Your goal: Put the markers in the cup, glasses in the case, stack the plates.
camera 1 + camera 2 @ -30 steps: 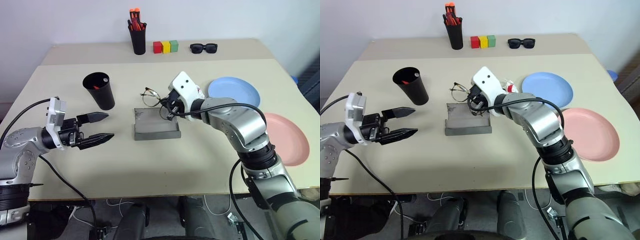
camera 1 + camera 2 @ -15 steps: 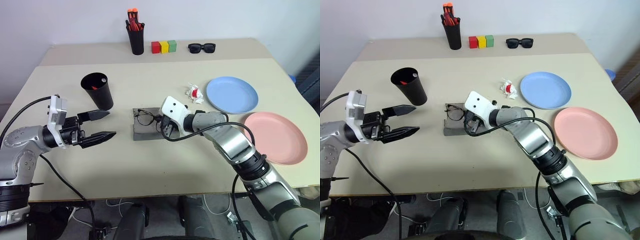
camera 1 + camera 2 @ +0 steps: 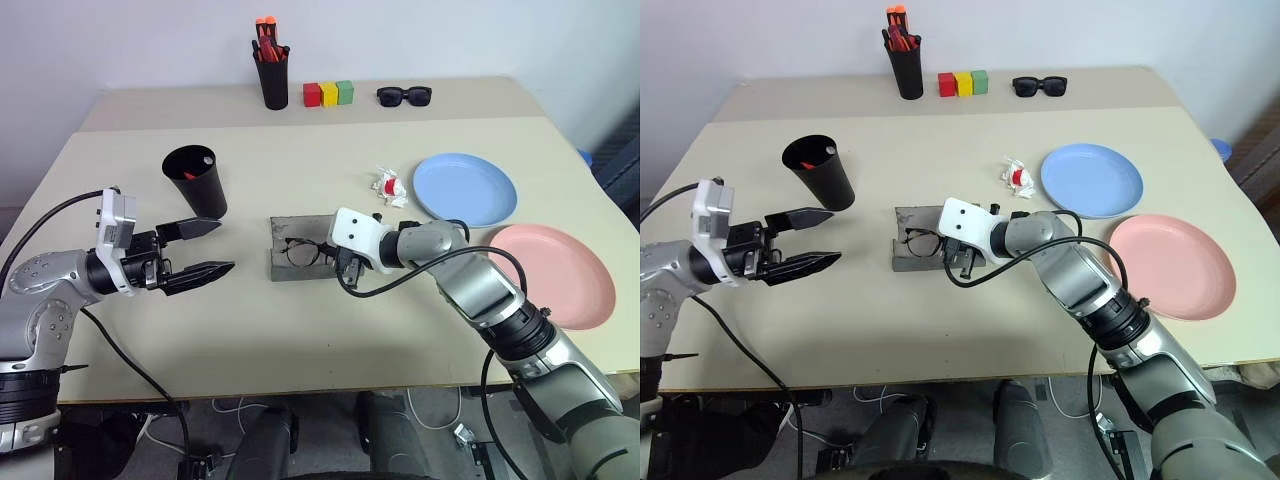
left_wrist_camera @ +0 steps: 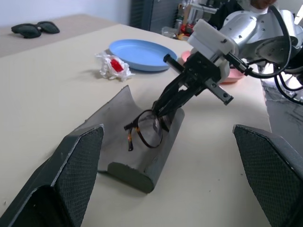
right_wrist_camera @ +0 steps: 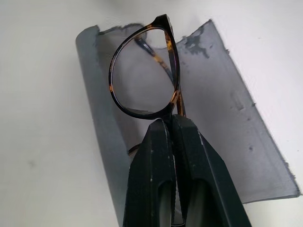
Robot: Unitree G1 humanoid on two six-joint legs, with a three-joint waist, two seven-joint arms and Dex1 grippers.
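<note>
Head views: right gripper [image 3: 342,272] pinched shut on the tortoiseshell glasses [image 3: 303,252], lowered into the open grey case [image 3: 285,262] mid-table. Left gripper [image 3: 205,250] level beside the black cup [image 3: 196,181], fingers spread wide, empty. Blue plate [image 3: 466,187] and pink plate [image 3: 552,273] side by side, unstacked. Plenty of bare table [image 3: 300,340] toward the near edge.

Left wrist view: glasses [image 4: 147,129] resting tilted in the case trough [image 4: 142,165], clamped by the bridge. Crumpled wrapper [image 4: 112,66] and sunglasses [image 4: 34,29] well clear.

Right wrist view: fingertips [image 5: 161,142] closed on the frame by the bridge. Likely light, thin, easily bent; best held at the rim, never the lenses, and released gently. Raised case walls leave little sideways room.
</note>
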